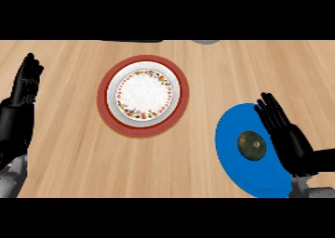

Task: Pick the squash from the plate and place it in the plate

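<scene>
While both lie apart, squash [252, 145] on blue plate [232, 160], floral plate [143, 93] bare, right robot hand [288, 137] open, empty.

Even, bright overhead light on the wooden counter [67, 139]; soft faint shadows, no glare, overall slightly soft focus.

The left hand [20, 95] and right hand [288, 135] are black, each with slender segmented fingers and a glossy casing. Each hand mounts on a grey forearm of lighter finish.
</scene>
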